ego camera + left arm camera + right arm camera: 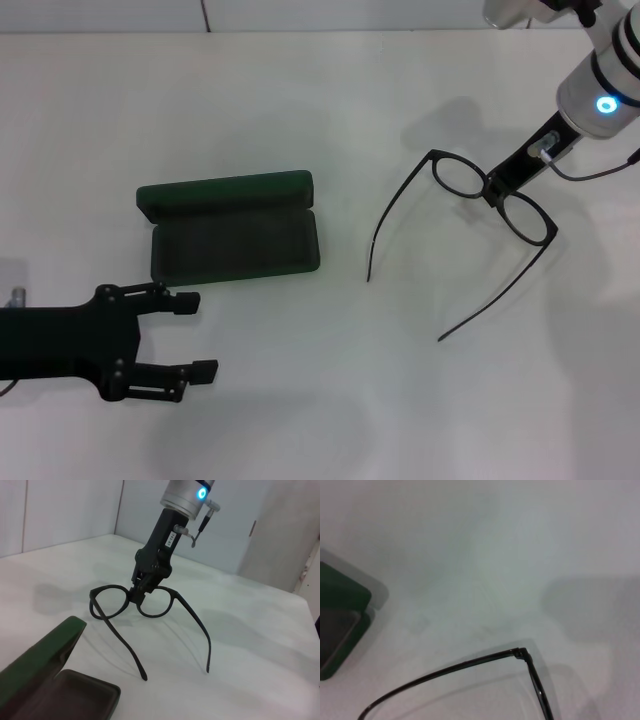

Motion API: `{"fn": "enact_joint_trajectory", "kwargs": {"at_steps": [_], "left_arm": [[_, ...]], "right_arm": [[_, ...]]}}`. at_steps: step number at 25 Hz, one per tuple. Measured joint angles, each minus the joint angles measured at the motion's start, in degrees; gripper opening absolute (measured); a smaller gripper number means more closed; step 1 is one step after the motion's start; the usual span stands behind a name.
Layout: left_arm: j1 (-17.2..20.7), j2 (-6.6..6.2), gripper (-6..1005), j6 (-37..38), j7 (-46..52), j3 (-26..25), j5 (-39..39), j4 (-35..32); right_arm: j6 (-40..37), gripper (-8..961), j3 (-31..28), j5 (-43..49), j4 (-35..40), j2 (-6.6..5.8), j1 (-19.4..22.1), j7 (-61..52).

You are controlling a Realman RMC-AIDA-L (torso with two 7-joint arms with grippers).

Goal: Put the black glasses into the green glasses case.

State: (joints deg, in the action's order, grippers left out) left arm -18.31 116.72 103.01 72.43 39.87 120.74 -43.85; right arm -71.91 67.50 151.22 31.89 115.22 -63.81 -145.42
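The white bench [330, 400] fills nearly the whole head view, its far edge running along the top of the frame. A broad bare strip of bench lies between the case [232, 226] at centre left and the glasses [470, 235] at upper right; the two are well apart.

The case is open, lid tipped back toward the top of the frame, and its grey-green lined tray holds nothing. The left wrist view shows the same bare lining at its lower left corner [55, 695].

The right end effector [497, 186] reaches in from the upper right corner, slanting down to the glasses, and is closed on the bridge between the lenses [141, 591]. The glasses have both temples unfolded, their tips pointing toward the bottom of the frame and touching or nearly touching the bench.

The left end effector [195, 335] lies at lower left, just below the case, its fingers [183, 300] spread apart and holding nothing.
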Motion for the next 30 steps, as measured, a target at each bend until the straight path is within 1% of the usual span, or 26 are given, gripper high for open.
{"fn": "enact_joint_trajectory", "kwargs": {"at_steps": [4,8,10,12,15,17,19,21,24,27,30], "left_arm": [[-0.08,0.14,881,0.63,0.71,-0.04,-0.43,0.37],[-0.07,0.99,880,1.54,1.14,-0.34,-0.86,1.81],[-0.20,1.33,880,1.50,1.16,-0.40,-1.66,3.43],[-0.52,1.69,880,1.16,1.20,-0.48,-2.13,5.64],[-1.21,2.24,880,0.46,1.55,-0.39,-1.79,8.71],[-1.69,2.68,880,0.11,1.98,-0.35,-2.05,10.85],[-2.16,2.85,880,0.05,2.31,-0.41,-3.21,12.30],[-3.15,2.88,879,0.03,3.51,-0.32,-5.06,14.27],[-5.16,2.82,804,-0.02,5.22,-0.35,-6.70,17.09],[-7.35,2.85,733,-0.02,5.04,-0.17,-8.84,20.15],[-10.36,2.93,670,0.03,4.42,0.20,-9.41,24.03]], "right_arm": [[-1.86,87,-0.59,-0.55,1.71,-0.65,1.13,0.24],[-4.09,86,-3.77,-1.23,8.99,-1.13,5.66,0.39],[-4.60,86,-6.10,-2.62,11.74,-1.76,7.90,0.82],[-4.66,86,-8.74,-6.76,12.94,-2.83,9.78,2.33],[-4.33,86,-12.02,-14.66,13.06,-4.04,12.36,5.81],[-4.31,86,-13.86,-20.26,12.95,-4.61,14.25,8.48],[-4.23,86,-15.09,-26.16,12.58,-4.88,16.19,10.99],[-4.06,85,-15.44,-31.78,11.94,-4.80,17.80,13.49],[-3.82,85,-15.49,-39.95,8.91,-4.28,19.26,17.72],[-3.81,85,-15.50,-46.56,3.58,-3.37,19.44,22.66],[-3.48,85,-15.49,-50.09,-0.02,-1.85,19.37,26.80]]}}
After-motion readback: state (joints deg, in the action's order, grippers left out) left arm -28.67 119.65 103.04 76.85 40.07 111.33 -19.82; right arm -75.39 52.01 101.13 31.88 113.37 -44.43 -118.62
